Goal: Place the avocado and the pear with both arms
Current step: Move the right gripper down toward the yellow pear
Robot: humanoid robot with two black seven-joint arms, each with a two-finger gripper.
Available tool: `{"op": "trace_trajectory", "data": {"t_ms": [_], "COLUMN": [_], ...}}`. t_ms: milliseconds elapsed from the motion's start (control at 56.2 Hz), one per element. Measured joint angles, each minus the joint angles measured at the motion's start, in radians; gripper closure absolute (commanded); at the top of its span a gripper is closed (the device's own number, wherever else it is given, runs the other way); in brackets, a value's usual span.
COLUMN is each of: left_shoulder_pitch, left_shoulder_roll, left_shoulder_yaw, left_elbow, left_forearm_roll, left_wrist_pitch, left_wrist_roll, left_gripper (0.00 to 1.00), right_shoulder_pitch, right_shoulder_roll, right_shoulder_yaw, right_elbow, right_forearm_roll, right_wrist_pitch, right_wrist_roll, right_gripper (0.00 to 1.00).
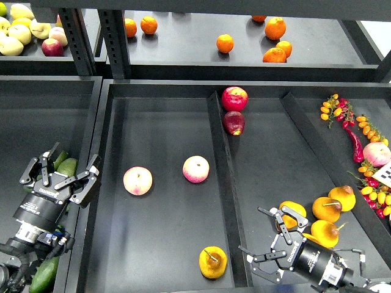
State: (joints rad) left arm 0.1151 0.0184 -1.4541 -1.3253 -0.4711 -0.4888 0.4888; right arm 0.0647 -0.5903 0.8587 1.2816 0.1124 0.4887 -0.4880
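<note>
1. Head view, my left side: my left gripper [64,174] hangs over the far-left tray [36,122] with its fingers spread apart and nothing clamped between them. An avocado [67,166] lies right under it, partly hidden by the fingers; I cannot tell if they touch it. A second avocado [44,274] sits lower down beside my forearm.
2. Head view, my right side: my right gripper [266,241] is low in the right compartment, fingers apart, holding nothing. Just beside it is a cluster of pears [327,221], the nearest pear [293,213] close to the upper finger.
3. Head view, middle compartment [165,110]: one pear [212,262] rests alone near the front edge, stem up. Two pink-yellow apples [166,175] lie further back, well apart from it.
4. Head view, elsewhere: two red apples [234,108] sit by the divider, oranges [225,43] on the upper shelf, and peppers and small tomatoes [360,152] in the far-right tray.
</note>
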Motion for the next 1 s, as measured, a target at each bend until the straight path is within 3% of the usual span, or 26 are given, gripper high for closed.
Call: {"op": "trace_trajectory", "data": {"t_ms": [267,462,996], "left_shoulder_pitch": [-0.005,-0.009,-0.025], "left_shoulder_roll": [-0.001,-0.005,-0.018], "left_shoulder_yaw": [0.010,0.023,0.080], "left_elbow": [-0.027,-0.034,-0.057], "left_forearm_roll": [0.038,0.050,0.055], "left_wrist_pitch": [0.000,0.000,0.000], "left_wrist_roll": [0.000,0.000,0.000], "left_gripper": [0.01,0.01,0.01], "right_shoulder_pitch": [0.171,0.238,0.271], "right_shoulder_roll": [-0.072,-0.019,0.119], "right_shoulder_yaw": [-0.160,-0.209,-0.239], "right_elbow": [-0.045,-0.156,-0.248], "right_forearm_roll": [-0.103,-0.174,-0.180], "right_wrist_pitch": [0.000,0.000,0.000], "right_wrist_roll": [-0.001,-0.001,-0.001], "right_gripper": [0.00,0.00,0.01]}}
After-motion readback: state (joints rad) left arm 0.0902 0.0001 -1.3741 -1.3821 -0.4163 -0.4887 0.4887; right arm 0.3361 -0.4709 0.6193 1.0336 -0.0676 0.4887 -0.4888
